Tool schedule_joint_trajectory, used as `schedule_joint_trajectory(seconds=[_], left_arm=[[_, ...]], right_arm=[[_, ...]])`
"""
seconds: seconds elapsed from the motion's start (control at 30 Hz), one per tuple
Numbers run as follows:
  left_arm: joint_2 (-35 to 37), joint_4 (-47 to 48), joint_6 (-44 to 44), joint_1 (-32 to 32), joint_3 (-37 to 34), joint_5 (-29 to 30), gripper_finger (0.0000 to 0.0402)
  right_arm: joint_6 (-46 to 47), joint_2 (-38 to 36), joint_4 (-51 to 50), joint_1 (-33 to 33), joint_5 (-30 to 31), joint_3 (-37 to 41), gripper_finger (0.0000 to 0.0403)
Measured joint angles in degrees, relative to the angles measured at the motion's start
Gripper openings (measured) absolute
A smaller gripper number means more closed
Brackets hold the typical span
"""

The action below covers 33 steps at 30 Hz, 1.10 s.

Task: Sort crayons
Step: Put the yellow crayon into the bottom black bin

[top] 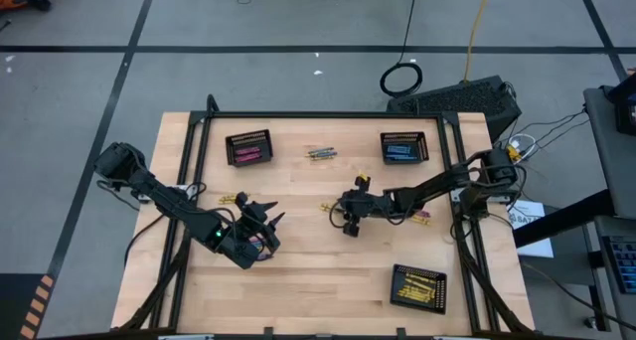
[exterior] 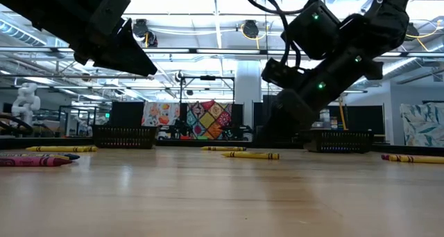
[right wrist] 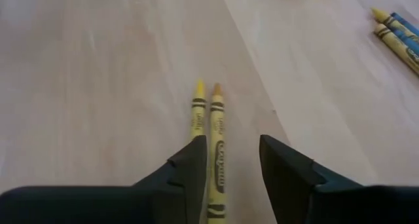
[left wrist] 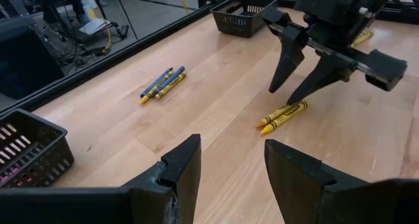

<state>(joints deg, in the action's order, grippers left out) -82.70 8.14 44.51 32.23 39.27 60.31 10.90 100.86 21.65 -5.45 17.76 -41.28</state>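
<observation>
While the right pincer [right wrist: 232, 168] is hanging low over the middle of the tabletop [top: 298, 280] with its fingers parted and nothing gripped, we are seeing two yellow crayons [right wrist: 209, 139] lying side by side on the wood right under it. One of the pair is running into the gap between the fingers, the other is lying along one finger's inner edge, and both tips are pointing away from the pincer. Dark print is showing on their wrappers, but we cannot read it.

Moving outward, we are finding a small group of blue and yellow crayons [top: 320, 153] toward the far edge, between the pink basket [top: 248, 147] and the blue basket [top: 404, 147], each holding crayons of its colour. A few more crayons [top: 420, 218] are lying just beside the right arm, and others [top: 231, 198] are lying by the left arm. The yellow basket [top: 418, 286] is sitting near the front right corner.

The left pincer [left wrist: 232, 178] is hovering over the front left part of the tabletop, open and empty, well apart from the yellow pair.
</observation>
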Motion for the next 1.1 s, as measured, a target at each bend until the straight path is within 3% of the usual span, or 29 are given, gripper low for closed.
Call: schedule_joint_trajectory(seconds=[1.1], left_arm=[[0.0,0.0,0.0,0.0,0.0,0.0,0.0173]], right_arm=[[2.2,0.0,-4.1,0.1,0.0,0.0,0.0123]])
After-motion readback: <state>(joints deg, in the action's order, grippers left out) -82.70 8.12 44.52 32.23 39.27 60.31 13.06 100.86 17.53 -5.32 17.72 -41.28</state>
